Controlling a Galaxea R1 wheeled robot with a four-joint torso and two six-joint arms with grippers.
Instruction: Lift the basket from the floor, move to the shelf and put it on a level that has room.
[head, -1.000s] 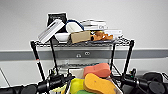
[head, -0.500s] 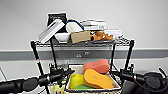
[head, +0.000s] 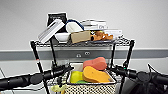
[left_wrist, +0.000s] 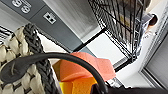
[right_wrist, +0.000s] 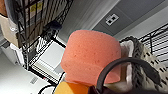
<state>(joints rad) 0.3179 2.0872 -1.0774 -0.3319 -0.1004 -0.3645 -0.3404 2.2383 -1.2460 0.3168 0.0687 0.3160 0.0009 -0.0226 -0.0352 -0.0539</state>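
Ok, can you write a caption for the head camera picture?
Two black robot arms hold a cream woven basket of orange and yellow sponges at the black-posted wire shelf.

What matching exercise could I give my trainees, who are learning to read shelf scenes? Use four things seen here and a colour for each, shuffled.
Things:
1. basket
2. bowl on the top tier
3. box on the top tier
4. upper sponge in the basket

Colours:
A. brown
B. salmon pink
C. cream-white
D. plain white

Pairs: 1-C, 2-D, 3-A, 4-B
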